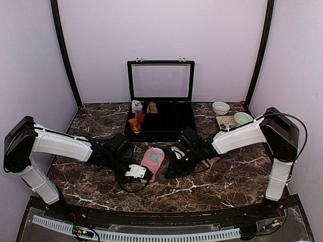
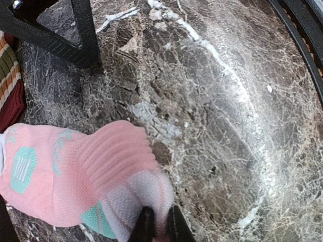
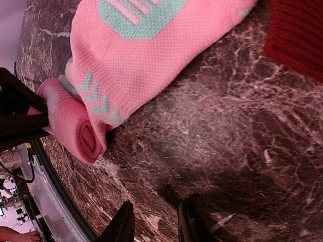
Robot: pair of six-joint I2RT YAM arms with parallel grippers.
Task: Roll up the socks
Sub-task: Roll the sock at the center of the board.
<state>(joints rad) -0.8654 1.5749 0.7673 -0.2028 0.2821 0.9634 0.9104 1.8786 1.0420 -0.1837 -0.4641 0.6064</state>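
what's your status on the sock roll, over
left hand shut on pink sock, one end rolled. right hand open, empty, beside it. striped sock lies off to one side.

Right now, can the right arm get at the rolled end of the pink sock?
Probably yes: the right gripper hangs open beside the pink sock, bare table between them, though the left gripper pinches that end.

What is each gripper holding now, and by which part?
The left fingers pinch the pink sock by its pale end; the right fingers hold nothing.
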